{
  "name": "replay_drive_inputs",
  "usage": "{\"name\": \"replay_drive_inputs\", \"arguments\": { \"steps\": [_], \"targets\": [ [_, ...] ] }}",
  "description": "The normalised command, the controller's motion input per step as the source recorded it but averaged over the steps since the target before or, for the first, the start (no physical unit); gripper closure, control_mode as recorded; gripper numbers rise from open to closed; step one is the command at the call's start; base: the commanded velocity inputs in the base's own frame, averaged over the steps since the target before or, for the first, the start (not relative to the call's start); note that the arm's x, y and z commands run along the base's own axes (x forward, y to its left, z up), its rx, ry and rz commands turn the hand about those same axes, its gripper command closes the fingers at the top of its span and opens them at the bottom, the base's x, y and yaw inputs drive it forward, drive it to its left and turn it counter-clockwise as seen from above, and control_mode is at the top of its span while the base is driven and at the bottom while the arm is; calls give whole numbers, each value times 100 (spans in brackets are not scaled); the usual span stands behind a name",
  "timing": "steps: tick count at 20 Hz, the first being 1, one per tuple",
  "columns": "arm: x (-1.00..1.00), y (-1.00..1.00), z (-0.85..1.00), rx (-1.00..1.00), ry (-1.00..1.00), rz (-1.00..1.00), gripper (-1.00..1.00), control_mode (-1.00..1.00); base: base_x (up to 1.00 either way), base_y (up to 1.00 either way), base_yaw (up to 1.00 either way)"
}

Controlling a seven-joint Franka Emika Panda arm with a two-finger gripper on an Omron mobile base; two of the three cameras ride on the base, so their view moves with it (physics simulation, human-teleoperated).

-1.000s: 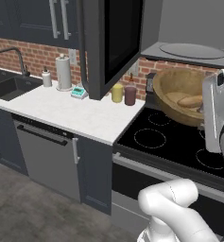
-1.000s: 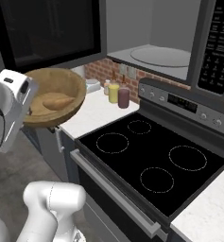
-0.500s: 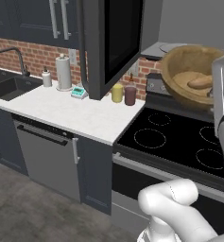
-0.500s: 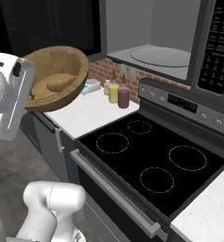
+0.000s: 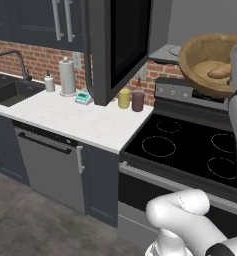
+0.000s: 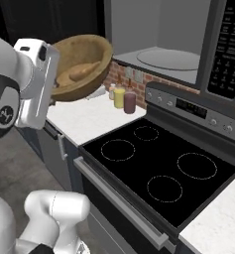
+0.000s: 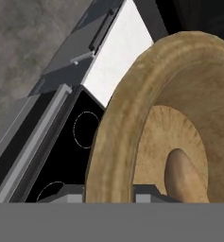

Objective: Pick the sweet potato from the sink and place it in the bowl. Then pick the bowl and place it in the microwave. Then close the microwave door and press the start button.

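Note:
My gripper (image 7: 109, 194) is shut on the rim of the wooden bowl (image 7: 132, 123), one fingertip on each side of the wall. The bowl (image 5: 202, 57) hangs tilted in the air above the stove, level with the open microwave (image 5: 166, 31). The sweet potato (image 5: 219, 71) lies inside the bowl and shows again as a tan lump (image 6: 82, 71) in the right base view. In that view the bowl (image 6: 89, 54) is left of the microwave's grey inside (image 6: 158, 27) and its glass plate (image 6: 168, 58). The microwave door (image 5: 117, 47) stands swung out to the left. The sink (image 5: 10, 92) lies far left.
The black stove top (image 6: 158, 163) lies below the bowl. A yellow jar (image 5: 123, 98) and a dark jar (image 5: 138, 101) stand on the white counter (image 5: 80, 120) by the brick wall, with a paper towel roll (image 5: 67, 76) further left. The microwave's keypad (image 6: 232, 47) is at right.
The gripper has lifted the bowl with the sweet potato from just over the stove up to the level of the microwave opening, and nearer to it.

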Motion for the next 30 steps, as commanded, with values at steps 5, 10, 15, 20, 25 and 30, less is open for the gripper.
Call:
{"name": "replay_drive_inputs", "arguments": {
  "steps": [5, 10, 15, 20, 25, 30],
  "targets": [
    [63, -46, 0, 0, 0, 2, 100, -100, 0, 0, 0],
    [80, -43, 0, 0, 0, 1, 100, -100, 0, 0, 0],
    [79, -26, 0, 0, -1, 0, 100, -100, 0, 0, 0],
    [58, -18, 1, 0, -12, 0, 100, -100, 0, 0, 0],
    [56, -28, 3, 0, -6, 0, 100, -100, 0, 0, 0],
    [66, -44, 4, 0, 2, 0, 100, -100, 0, 0, 0]
  ]
}}
